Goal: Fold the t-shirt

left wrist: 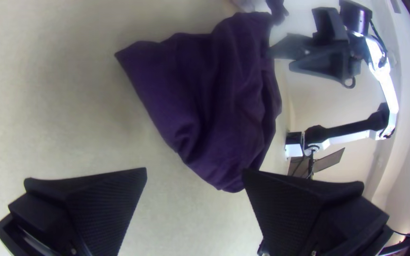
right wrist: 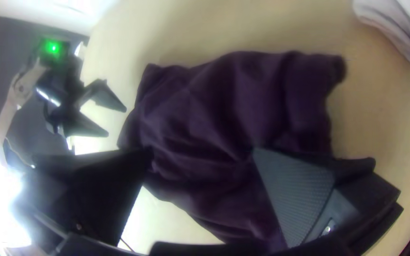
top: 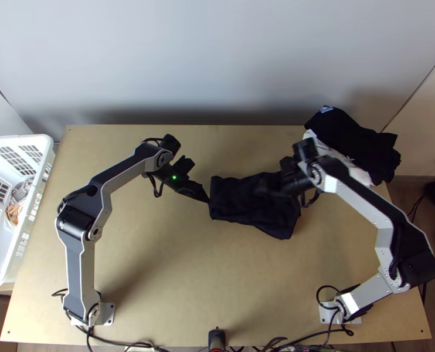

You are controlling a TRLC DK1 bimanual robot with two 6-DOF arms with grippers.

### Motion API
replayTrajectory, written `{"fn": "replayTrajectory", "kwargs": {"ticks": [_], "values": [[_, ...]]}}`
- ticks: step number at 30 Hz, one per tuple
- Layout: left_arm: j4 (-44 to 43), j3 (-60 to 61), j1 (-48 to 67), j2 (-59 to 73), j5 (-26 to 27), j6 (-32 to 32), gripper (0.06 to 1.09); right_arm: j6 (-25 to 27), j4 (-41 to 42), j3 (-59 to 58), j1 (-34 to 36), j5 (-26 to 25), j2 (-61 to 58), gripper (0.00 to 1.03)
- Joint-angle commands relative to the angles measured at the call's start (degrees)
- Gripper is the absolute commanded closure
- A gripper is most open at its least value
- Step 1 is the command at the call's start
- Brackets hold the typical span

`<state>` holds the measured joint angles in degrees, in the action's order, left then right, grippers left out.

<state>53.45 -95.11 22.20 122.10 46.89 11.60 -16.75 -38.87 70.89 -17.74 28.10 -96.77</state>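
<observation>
left claw (top: pixel 200 182) spread open, dark t-shirt (top: pixel 241 202) in a compact rumpled patch on table (top: pixel 159 264) just beside its fingertips, right claw (top: pixel 271 178) also spread open, shirt beneath it

There are two arms (top: pixel 122 174) and two grippers (top: pixel 199 181). There is one t-shirt (top: pixel 238 202), one table (top: pixel 188 281), one basket (top: pixel 19 141), one clothes pile (top: pixel 358 141).

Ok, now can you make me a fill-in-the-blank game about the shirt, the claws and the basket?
Over the middle of the dark shirt is the robot's ____ claw.
The left claw isn't shut, it's ____.
The basket is coloured ____.

Missing words: right; open; white
</observation>
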Motion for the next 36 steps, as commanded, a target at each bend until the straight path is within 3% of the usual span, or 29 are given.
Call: {"fn": "replayTrajectory", "kwargs": {"ticks": [1, 6, 12, 15, 24, 36], "values": [[0.69, -0.69, -0.49, -0.20, 0.04, 0.01, 0.10, -4.34, 0.11, 1.44, 9.04, 9.34, 2.73, 0.05], [1.22, -1.22, -0.57, -0.38, 0.04, 0.18, 0.10, -4.96, 1.96, -0.93, 19.14, 14.88, 0.97, 0.05], [2.01, -2.45, -0.75, -0.64, 0.04, 0.01, 0.10, -6.54, 6.44, -7.00, 28.37, 25.16, -4.92, 0.05], [2.71, -2.54, -0.75, -0.73, -0.05, 0.18, 0.10, -4.60, 8.81, -9.81, 29.69, 25.16, -4.65, 0.05], [3.77, -2.62, -1.45, -1.34, -0.05, 0.62, 0.10, -0.56, 5.74, -15.61, 34.61, 25.16, -2.63, 0.05], [3.85, -3.77, -1.28, -1.25, -0.05, 0.09, 0.10, 6.29, 1.87, -21.85, 31.36, 27.54, -2.63, 0.05]]}}
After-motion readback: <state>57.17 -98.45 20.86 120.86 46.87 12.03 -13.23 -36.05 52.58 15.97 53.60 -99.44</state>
